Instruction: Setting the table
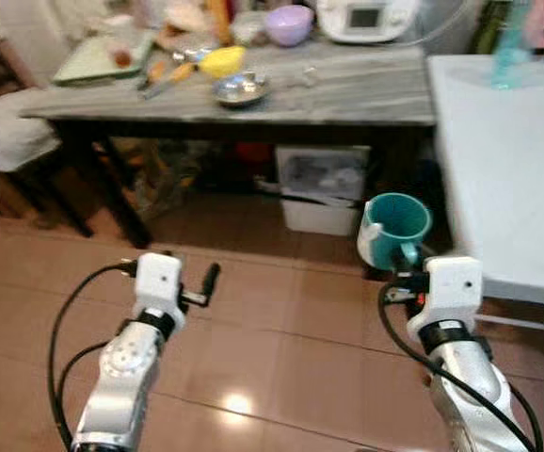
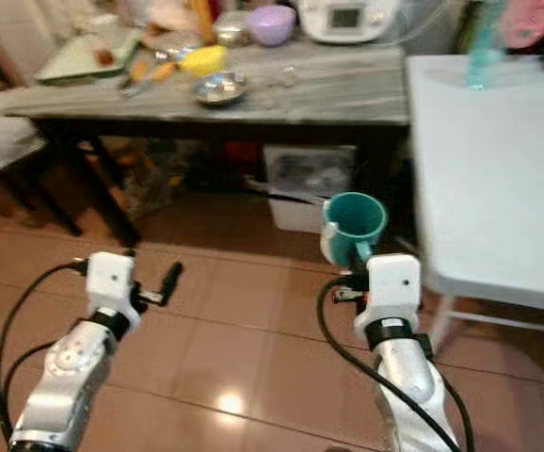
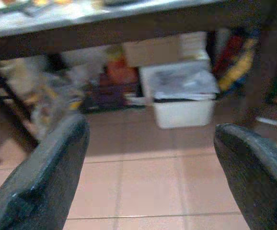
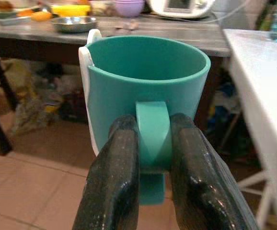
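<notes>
Got teal mug (image 4: 148,96) pinched by handle in right gripper (image 4: 153,143) — light, stiff plastic I'd guess, handle's best hold. Left gripper (image 3: 150,158) wide open, empty — white table (image 1: 507,169) right.

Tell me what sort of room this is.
Probably a home kitchen or dining area: a grey counter with bowls and a white cooking appliance, a white table and a tiled floor. The right gripper holds a teal mug by its handle.
</notes>
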Robot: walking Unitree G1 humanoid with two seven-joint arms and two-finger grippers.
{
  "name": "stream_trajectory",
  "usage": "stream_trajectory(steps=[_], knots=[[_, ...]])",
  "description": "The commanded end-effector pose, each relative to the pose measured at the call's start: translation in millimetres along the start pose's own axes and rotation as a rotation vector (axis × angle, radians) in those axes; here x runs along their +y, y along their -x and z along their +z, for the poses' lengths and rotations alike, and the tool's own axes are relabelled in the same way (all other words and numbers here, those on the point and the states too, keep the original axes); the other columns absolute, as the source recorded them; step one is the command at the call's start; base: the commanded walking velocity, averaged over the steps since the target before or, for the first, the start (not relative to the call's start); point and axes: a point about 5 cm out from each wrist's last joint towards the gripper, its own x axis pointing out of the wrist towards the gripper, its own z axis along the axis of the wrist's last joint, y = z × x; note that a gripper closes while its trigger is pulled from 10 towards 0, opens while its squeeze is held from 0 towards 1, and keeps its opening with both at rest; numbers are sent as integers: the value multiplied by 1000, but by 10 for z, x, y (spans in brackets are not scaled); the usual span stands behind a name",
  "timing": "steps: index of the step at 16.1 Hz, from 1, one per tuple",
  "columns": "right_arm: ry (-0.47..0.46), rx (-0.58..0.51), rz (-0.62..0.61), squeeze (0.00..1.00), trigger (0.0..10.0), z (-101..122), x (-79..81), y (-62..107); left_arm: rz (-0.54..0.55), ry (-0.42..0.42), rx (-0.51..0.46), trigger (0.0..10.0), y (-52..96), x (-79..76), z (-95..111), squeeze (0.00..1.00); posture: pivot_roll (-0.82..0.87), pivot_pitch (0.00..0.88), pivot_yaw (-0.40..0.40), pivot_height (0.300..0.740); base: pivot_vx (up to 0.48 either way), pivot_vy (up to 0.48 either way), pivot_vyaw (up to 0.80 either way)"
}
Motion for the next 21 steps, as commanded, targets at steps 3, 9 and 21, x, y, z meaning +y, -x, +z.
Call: stream_trajectory(steps=[3, 9, 21], knots=[[12, -31, -24, 0, 10000, 53, -65, -1, -13, 0, 11, 10000, -7, -48, -15, 0, -162, 89, 131, 740, 0, 405, 0], [17, -31, -24, 0, 10000, 54, -78, -28, -22, -3, 4, 10000, -65, -89, 12, 0, -164, 82, 124, 740, 0, 444, 0], [21, -47, -10, 0, 10000, 74, -46, -75, -105, 32, -63, 10000, -129, -212, 101, 0, -168, 67, 121, 740, 73, 38, 0]])
